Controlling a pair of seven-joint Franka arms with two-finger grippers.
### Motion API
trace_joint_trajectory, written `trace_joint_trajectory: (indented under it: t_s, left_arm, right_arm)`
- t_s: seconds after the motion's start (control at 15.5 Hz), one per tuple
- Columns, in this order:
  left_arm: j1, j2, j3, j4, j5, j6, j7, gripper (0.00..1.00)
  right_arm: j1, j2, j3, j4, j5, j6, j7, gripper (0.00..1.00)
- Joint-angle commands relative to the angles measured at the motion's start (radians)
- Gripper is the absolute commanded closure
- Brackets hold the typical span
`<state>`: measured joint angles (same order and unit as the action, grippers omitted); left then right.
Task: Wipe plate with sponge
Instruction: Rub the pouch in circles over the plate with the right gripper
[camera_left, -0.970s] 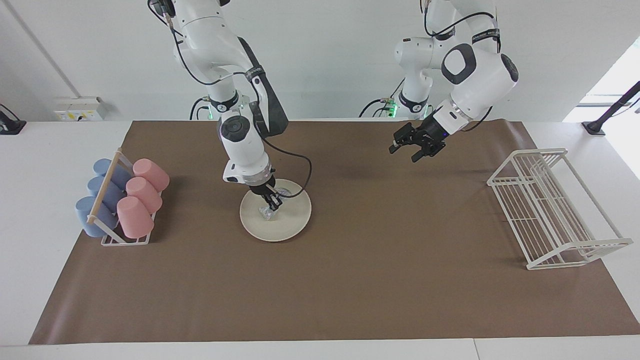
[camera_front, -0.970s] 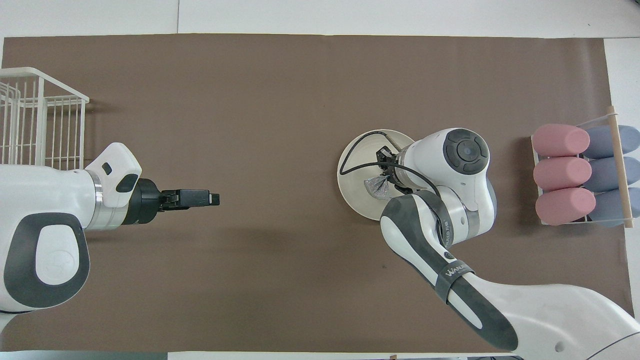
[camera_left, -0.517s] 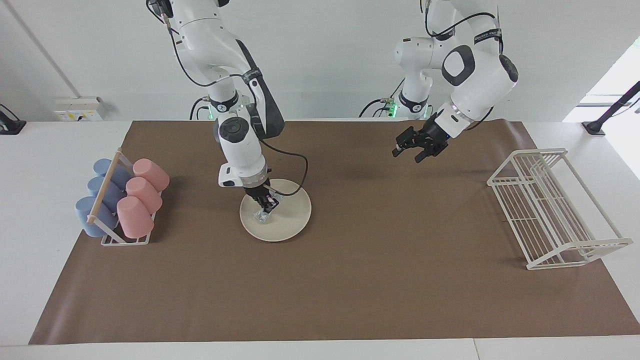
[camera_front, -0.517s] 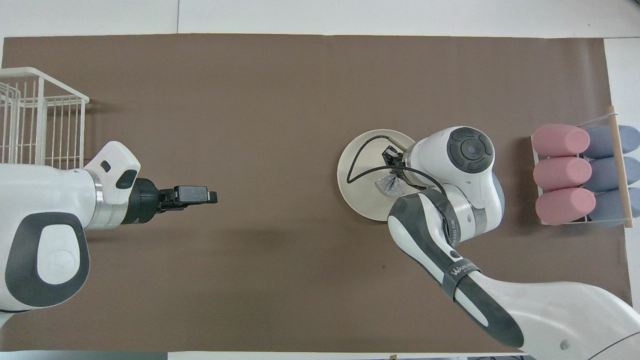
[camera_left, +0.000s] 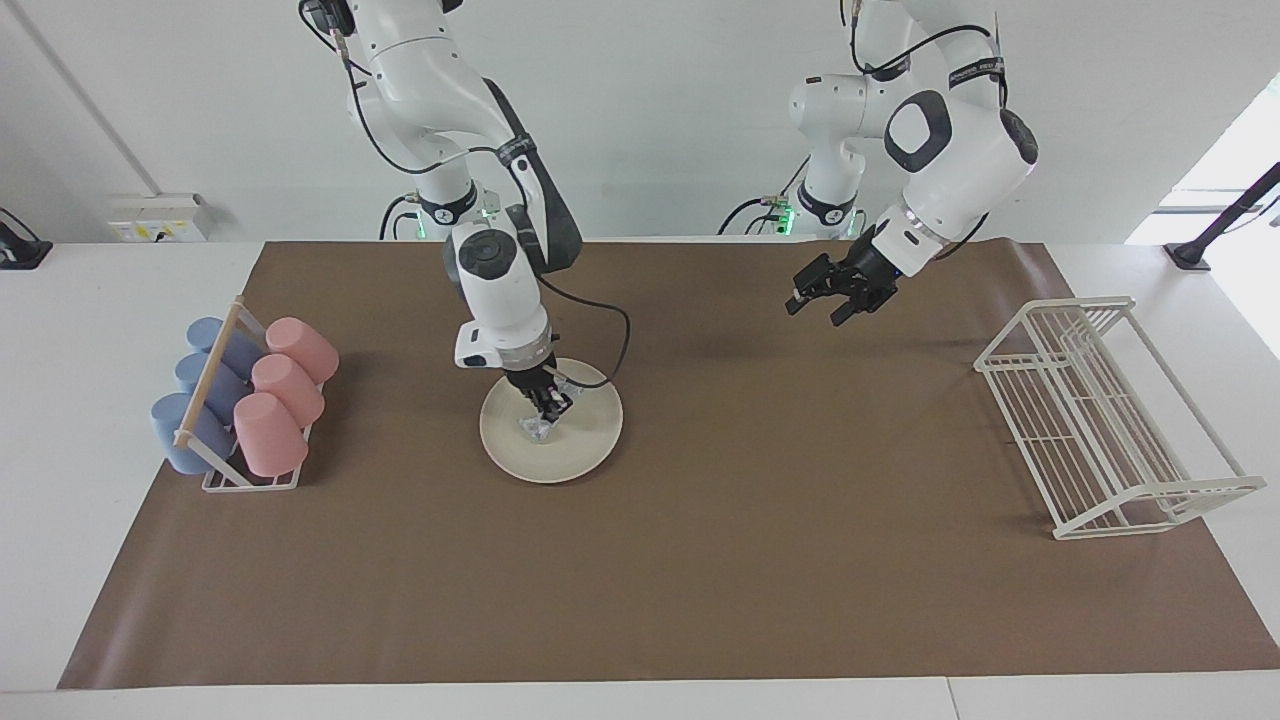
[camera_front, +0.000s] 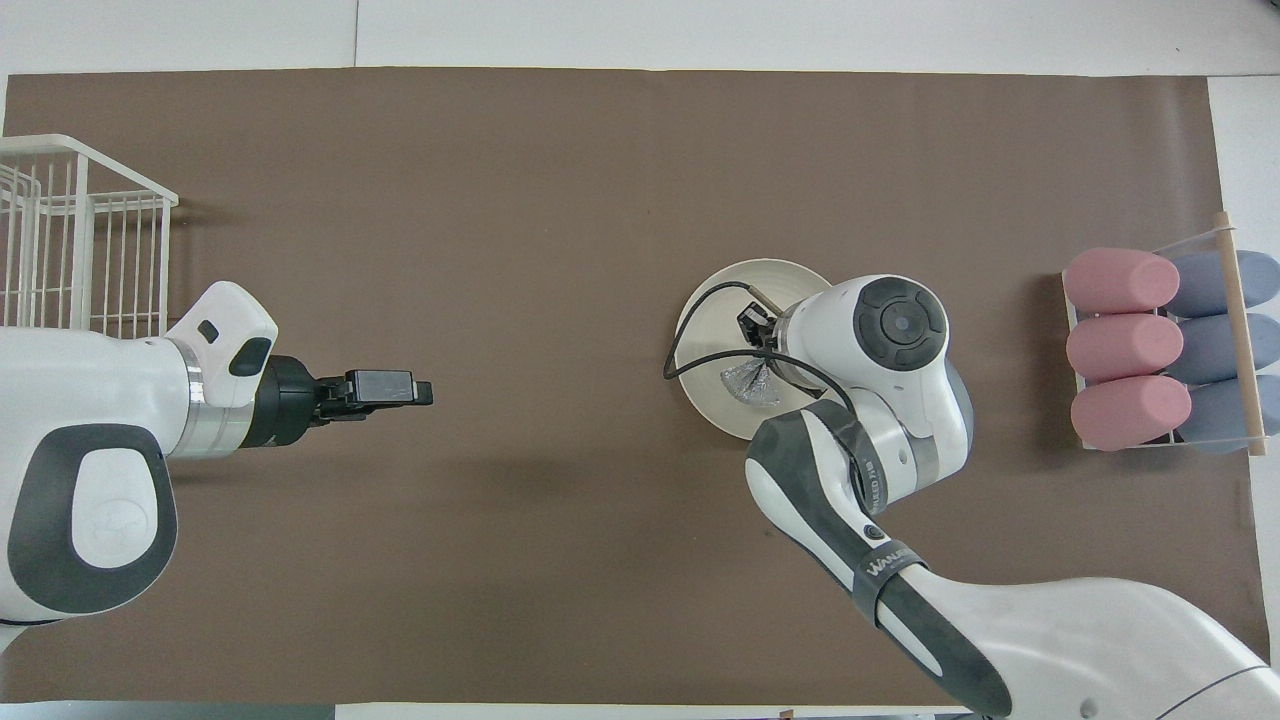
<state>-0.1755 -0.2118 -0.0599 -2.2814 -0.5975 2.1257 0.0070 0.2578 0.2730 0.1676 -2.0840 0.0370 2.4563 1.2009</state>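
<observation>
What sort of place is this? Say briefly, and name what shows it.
Probably a robot lab set up as a mock dishwashing station: a brown mat covers a plain white table, with a cup rack, a wire dish rack and a plate being scrubbed.

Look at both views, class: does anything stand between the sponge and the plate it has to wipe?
Nothing visible does. The right gripper is shut on the sponge, which is pressed on the plate. The left gripper waits, jaws open, over bare mat.
</observation>
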Motion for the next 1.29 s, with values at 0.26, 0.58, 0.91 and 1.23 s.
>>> trace_joint_trajectory:
  t_s: [0.26, 0.58, 0.91, 1.23]
  left_arm:
    - [0.004, 0.006, -0.003, 0.01, 0.025, 0.011, -0.021, 0.0]
    - [0.031, 0.005, -0.004, 0.007, 0.025, 0.01, -0.021, 0.0]
    - [0.031, 0.005, -0.003, 0.005, 0.027, 0.01, -0.021, 0.0]
    - [0.031, 0.005, -0.003, 0.005, 0.027, 0.011, -0.041, 0.0]
  right_arm:
    - [0.018, 0.003, 0.004, -0.041, -0.014, 0.036, 0.028, 1.0]
    - [-0.121, 0.017, 0.004, -0.042, -0.014, 0.092, -0.239, 1.0]
    - [-0.101, 0.012, 0.006, -0.06, -0.014, 0.095, -0.157, 1.0]
    - [0.014, 0.012, 0.006, -0.07, -0.014, 0.096, 0.035, 1.0]
